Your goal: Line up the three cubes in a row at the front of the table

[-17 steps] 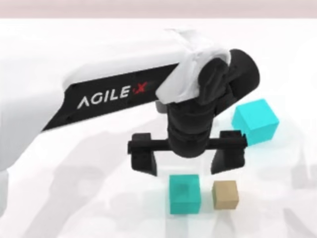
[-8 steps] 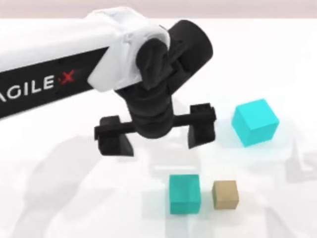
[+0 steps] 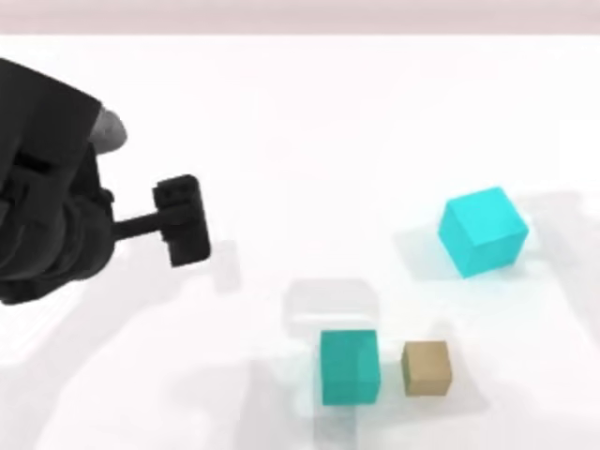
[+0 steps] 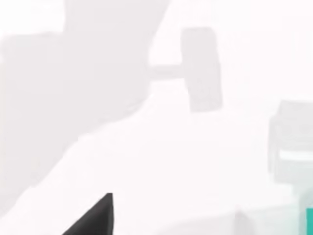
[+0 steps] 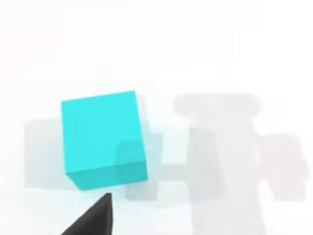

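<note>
Left hand: at the left edge of the top view, mid-height, largely cut off by the frame; one black finger shows on its crossbar, the other lies outside the picture, so whether the fingers stand apart or together cannot be told; nothing is seen in its grasp. Change against the earlier frames: a second ago this hand hung just above the teal cube with fingers spread wide; half a second ago it stood higher and to the left; it has since withdrawn to the left margin, and the white forearm with its "AGILE X" lettering has passed out of view; no writing is legible in the current frames. The three cubes have not shifted.

Right hand: not seen in the top view; its wrist view shows only a dark fingertip low in the frame, close to the cyan cube.

Teal cube: lower centre of the top view, resting flat on the counter, sides square to the frame; no long axis. Tan-brown cube: just beside it to the right, a narrow gap between, level with it and likewise square. Cyan cube: right of centre, farther up the frame, well apart from the pair, turned slightly off square.
</note>
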You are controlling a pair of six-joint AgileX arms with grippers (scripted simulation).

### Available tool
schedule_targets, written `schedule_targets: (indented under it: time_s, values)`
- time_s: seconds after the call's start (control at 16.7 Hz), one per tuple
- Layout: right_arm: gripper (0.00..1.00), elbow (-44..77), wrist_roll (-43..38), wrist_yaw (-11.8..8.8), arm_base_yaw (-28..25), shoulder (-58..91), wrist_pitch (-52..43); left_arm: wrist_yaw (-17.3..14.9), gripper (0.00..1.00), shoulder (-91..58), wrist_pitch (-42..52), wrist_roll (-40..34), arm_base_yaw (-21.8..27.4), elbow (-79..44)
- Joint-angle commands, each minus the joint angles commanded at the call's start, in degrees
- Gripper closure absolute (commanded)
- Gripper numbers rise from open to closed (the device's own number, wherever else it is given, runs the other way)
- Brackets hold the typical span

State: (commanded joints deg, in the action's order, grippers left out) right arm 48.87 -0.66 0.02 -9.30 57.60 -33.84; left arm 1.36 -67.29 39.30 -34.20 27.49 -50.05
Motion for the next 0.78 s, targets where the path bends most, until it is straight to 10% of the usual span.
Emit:
schedule_targets:
  time_s: [0.78]
  values:
    - [0.00,50.2,-0.6,0.1,-9.5,60.8,-34.7,-1.2,0.00,62.6,-35.7,31.4,-26.6,47.1]
